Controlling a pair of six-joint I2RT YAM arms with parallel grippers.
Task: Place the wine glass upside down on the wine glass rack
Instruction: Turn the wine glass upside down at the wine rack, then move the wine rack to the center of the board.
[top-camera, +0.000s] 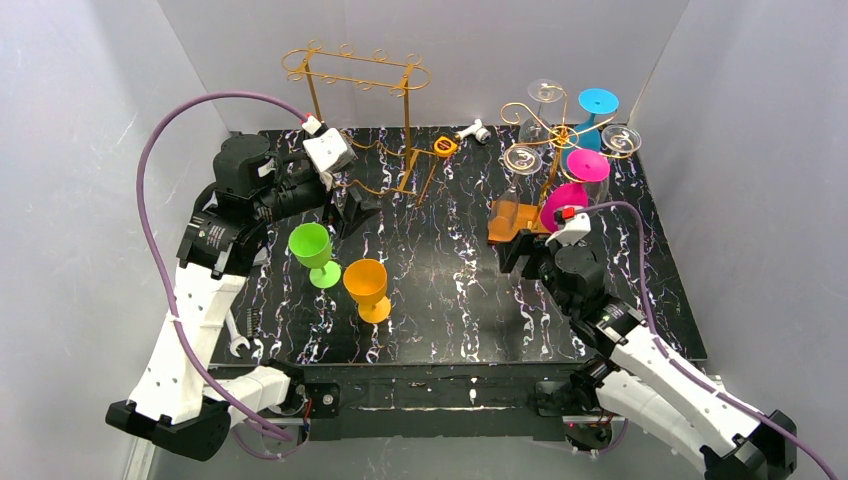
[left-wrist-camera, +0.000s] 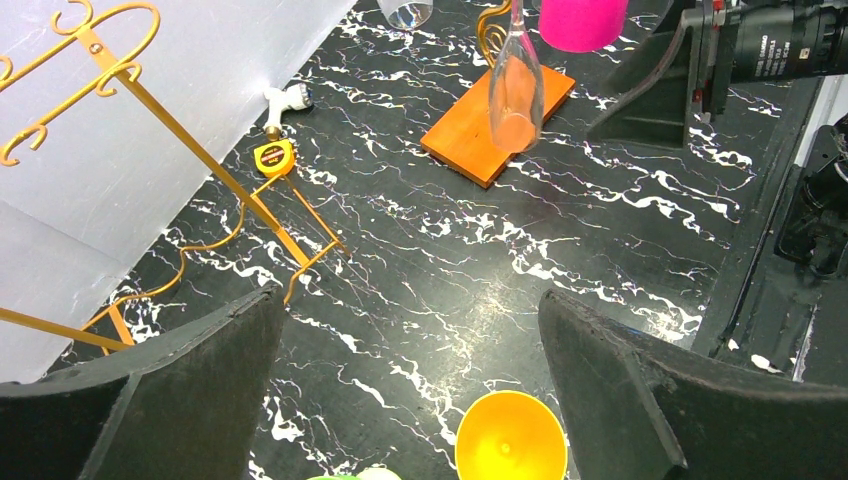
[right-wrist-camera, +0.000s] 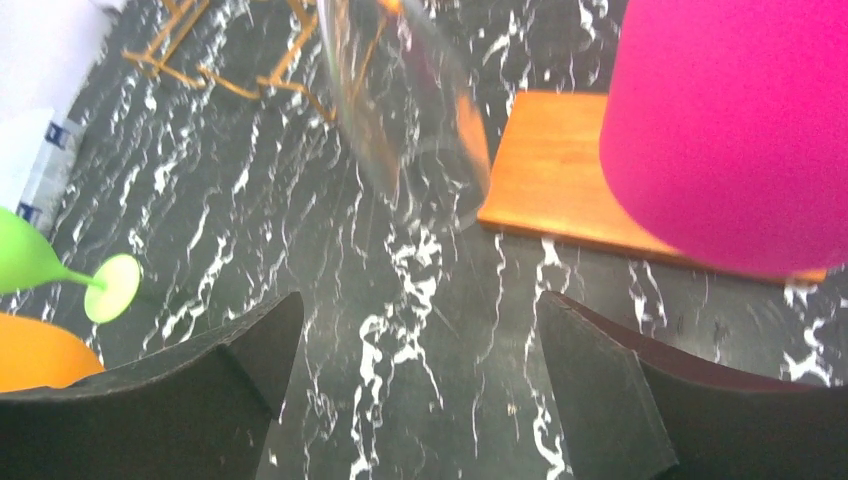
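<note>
We get bright, even light with soft shadows, a pale sheen on the black table (left-wrist-camera: 490, 300), and the clear glass (right-wrist-camera: 400, 110) smeared soft in the right wrist view.

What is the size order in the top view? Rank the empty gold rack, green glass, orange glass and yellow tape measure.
1. Empty gold rack: largest by far.
2. Orange glass and green glass: nearly alike, so no ranking.
3. Yellow tape measure: smallest.

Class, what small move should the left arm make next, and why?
Probably ease the open left gripper back and down toward the orange glass: it stands upright on the table, not yet racked, and shows just below the empty jaws in the left wrist view.
</note>
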